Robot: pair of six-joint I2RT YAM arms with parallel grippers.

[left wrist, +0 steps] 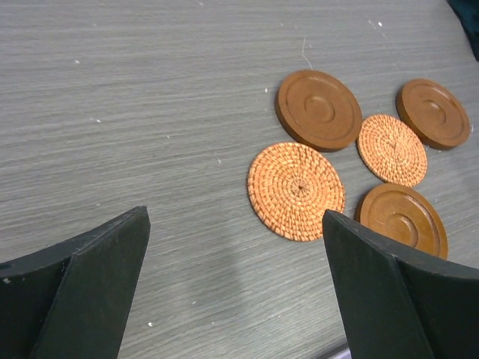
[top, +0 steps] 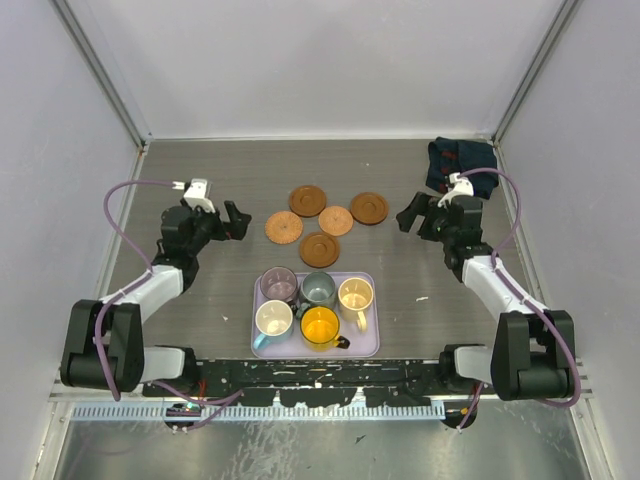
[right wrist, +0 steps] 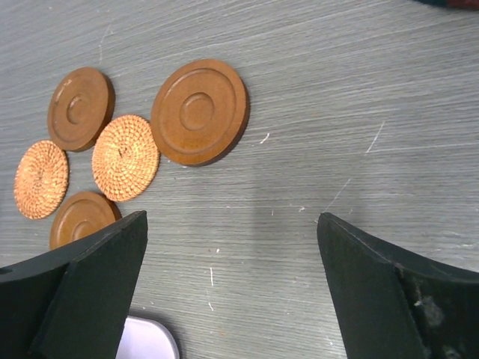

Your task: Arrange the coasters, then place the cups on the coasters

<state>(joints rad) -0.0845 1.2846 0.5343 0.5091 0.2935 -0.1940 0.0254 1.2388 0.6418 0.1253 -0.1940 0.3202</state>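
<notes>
At left we see the left gripper point(top: 238, 220), fingers spread wide and holding nothing, just beside the coasters point(top: 336, 220). These five discs lie close together at mid-table: two woven, three smooth. Nearer the arm bases we find the five cups point(top: 318, 288) standing on the lavender tray point(top: 368, 345), three behind and two in front. At right, the right gripper point(top: 408, 218) is likewise wide apart and empty, near a dark blue cloth point(top: 460, 160).
</notes>
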